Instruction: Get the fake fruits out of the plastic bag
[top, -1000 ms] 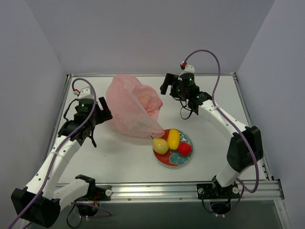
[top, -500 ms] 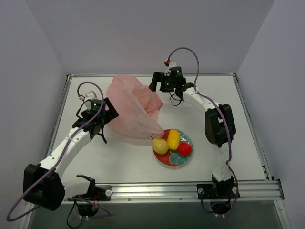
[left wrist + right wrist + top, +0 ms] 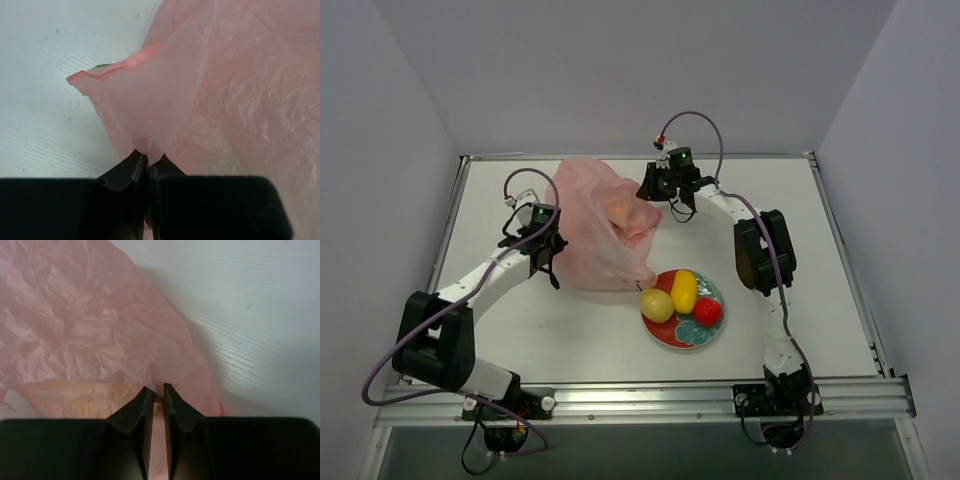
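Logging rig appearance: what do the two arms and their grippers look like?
The left arm and right arm have white links and black joints. A purple cable loops above each wrist, where a green light glows. The left gripper and right gripper have black tapered fingers.

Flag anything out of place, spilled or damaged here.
Nothing stands out. The crinkled pink plastic bag lies slumped, pinched by the left claw and right claw; three glossy plastic fruits sit on the round patterned plate.

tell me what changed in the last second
Both arms swung in to the bag. The left gripper moved right and shut on its left edge; the right gripper moved left and closed on its far edge. The plate and the three fruits on it stayed put.
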Controlling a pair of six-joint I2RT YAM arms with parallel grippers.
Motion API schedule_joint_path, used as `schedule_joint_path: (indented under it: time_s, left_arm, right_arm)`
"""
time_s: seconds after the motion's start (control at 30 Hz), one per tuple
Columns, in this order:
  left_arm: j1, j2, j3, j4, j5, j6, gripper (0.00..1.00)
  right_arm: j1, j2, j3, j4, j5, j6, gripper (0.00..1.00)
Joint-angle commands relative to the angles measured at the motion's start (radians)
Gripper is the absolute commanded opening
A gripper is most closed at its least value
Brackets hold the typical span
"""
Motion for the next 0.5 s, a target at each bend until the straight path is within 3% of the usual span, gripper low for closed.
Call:
schedule_joint_path:
  time_s: [0.0,0.03,0.3,0.47]
  left_arm:
    - [-0.003,-0.037,0.076,0.015,-0.047,0.048,0.02]
    - [-0.003,-0.045,0.081,0.011,-0.052,0.058,0.02]
    - [0.006,0.029,0.234,-0.077,-0.107,0.176,0.02]
    - [0.03,0.159,0.393,-0.092,-0.079,0.241,0.02]
  right_arm:
    - [-0.015,0.007,0.061,0.031,-0.067,0.01,0.07]
    - [-0.019,0.004,0.06,0.031,-0.07,0.016,0.0]
    - [-0.029,-0.166,-0.121,0.05,0.046,0.018,0.0]
    - [-0.024,-0.363,-0.38,0.115,0.12,0.06,0.0]
